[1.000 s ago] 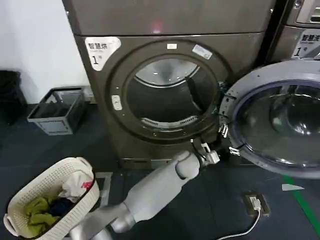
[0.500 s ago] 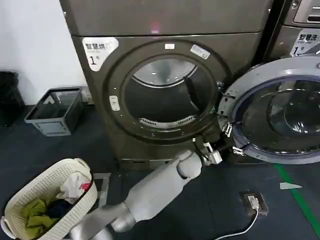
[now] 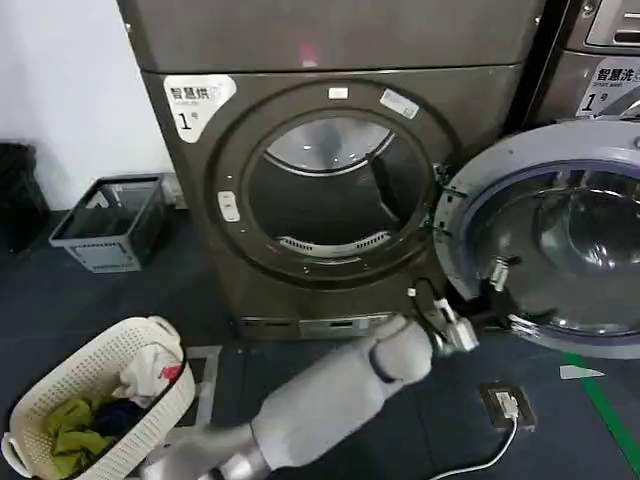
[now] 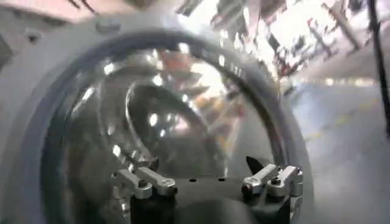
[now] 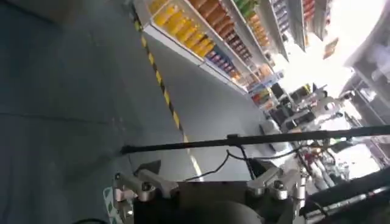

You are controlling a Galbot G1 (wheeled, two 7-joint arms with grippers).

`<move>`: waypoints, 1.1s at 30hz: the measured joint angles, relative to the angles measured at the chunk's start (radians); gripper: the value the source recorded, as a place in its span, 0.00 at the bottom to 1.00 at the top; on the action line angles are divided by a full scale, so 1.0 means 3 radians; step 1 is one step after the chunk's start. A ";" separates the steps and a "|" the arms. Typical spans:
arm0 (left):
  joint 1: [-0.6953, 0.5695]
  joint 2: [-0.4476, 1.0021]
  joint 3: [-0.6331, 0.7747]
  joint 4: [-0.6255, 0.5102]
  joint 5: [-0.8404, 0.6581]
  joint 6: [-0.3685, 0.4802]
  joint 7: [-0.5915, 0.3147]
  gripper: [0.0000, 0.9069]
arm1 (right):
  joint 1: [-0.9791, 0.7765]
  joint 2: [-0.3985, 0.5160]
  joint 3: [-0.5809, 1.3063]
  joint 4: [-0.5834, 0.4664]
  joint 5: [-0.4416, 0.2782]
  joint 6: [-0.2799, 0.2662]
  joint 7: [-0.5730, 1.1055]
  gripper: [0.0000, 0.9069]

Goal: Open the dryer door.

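The dryer door (image 3: 530,150) stands swung open to the right of the drum opening (image 3: 330,195), its grey plastic inner face and dark glass turned toward me. My left arm reaches from the lower middle up to the door's lower left part. The left gripper (image 3: 493,297) is open just in front of the glass, with nothing between its fingers. In the left wrist view the left gripper (image 4: 203,164) faces the door's glass (image 4: 170,115) and grey ring (image 4: 24,122) close up. The right gripper (image 5: 201,167) is open over bare floor, away from the dryer.
A white laundry basket (image 3: 100,400) with clothes stands at the lower left. A grey crate (image 3: 110,220) sits by the wall. A plug with a white cable (image 3: 508,405) lies on the floor under the door. A neighbouring machine (image 3: 600,60) stands behind the open door.
My left gripper has moved right and down, from the door's hinge-side edge to in front of its glass. The door stays open.
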 joint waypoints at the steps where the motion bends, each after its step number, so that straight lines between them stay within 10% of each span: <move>1: 0.0027 0.0051 -0.0001 -0.0119 -0.0017 -0.0006 0.0000 1.00 | 0.0006 0.0000 0.0000 0.0013 0.0000 -0.0017 0.0000 1.00; 19: 0.1064 0.2292 -0.0686 -0.1713 -0.0259 -0.0127 0.0055 1.00 | 0.0150 0.0036 -0.0008 0.0208 -0.0041 -0.0103 -0.0113 1.00; 33: 0.2557 0.3307 -0.2172 -0.1772 -0.0746 -0.0173 0.0122 1.00 | 0.0349 0.0016 -0.0026 0.0411 -0.0102 -0.0165 -0.0208 1.00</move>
